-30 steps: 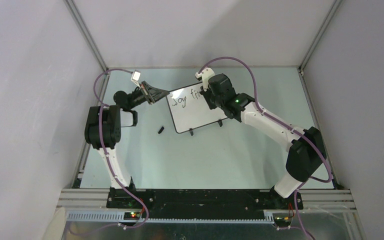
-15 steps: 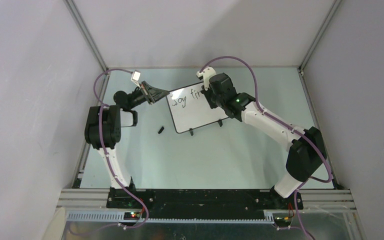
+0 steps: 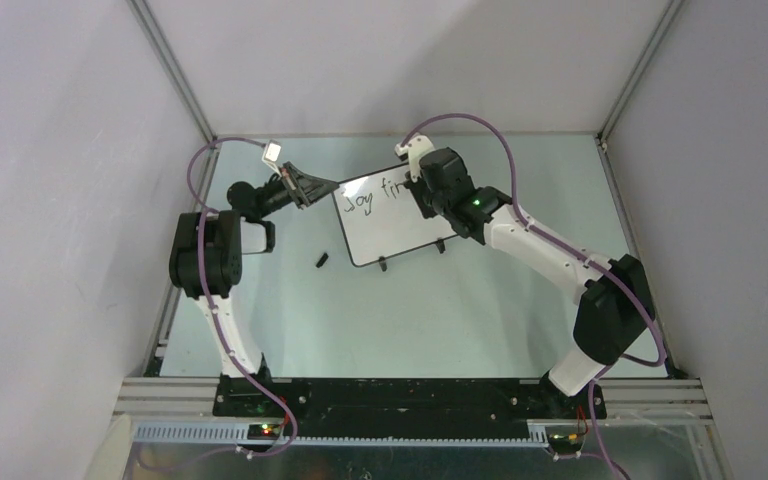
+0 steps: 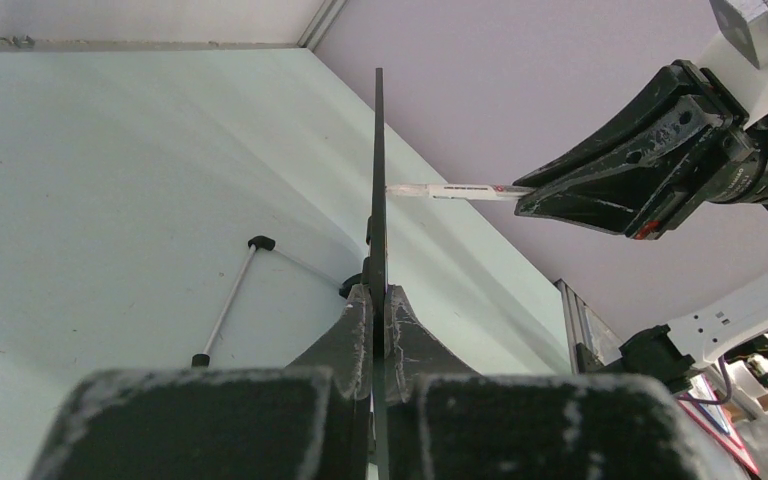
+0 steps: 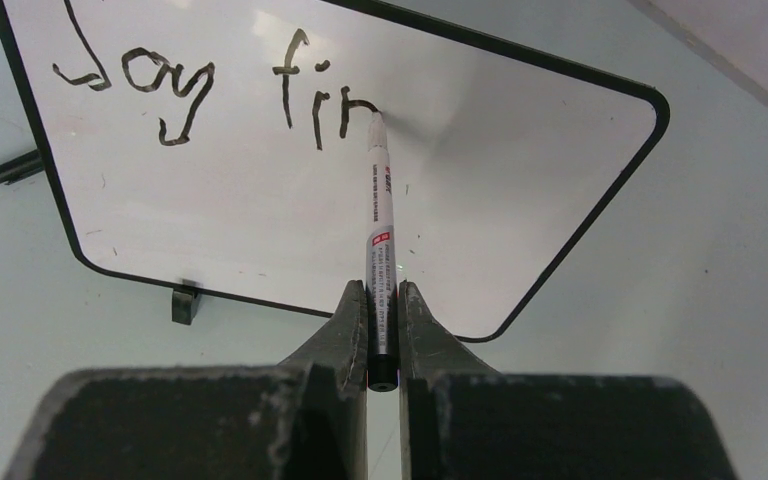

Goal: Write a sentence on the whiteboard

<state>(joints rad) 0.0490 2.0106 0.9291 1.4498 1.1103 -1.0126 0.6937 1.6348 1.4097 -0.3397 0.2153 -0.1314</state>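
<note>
The pale green table sits inside grey walls. On it, your right gripper is clamped on the marker, whose tip touches the whiteboard at the end of "Joy fin", the sentence so far. Your left gripper pinches the board's left edge, toward the table's far side. Press lightly, finish the "n", then step right for the "d". Brace the frame firmly against that push.
</note>
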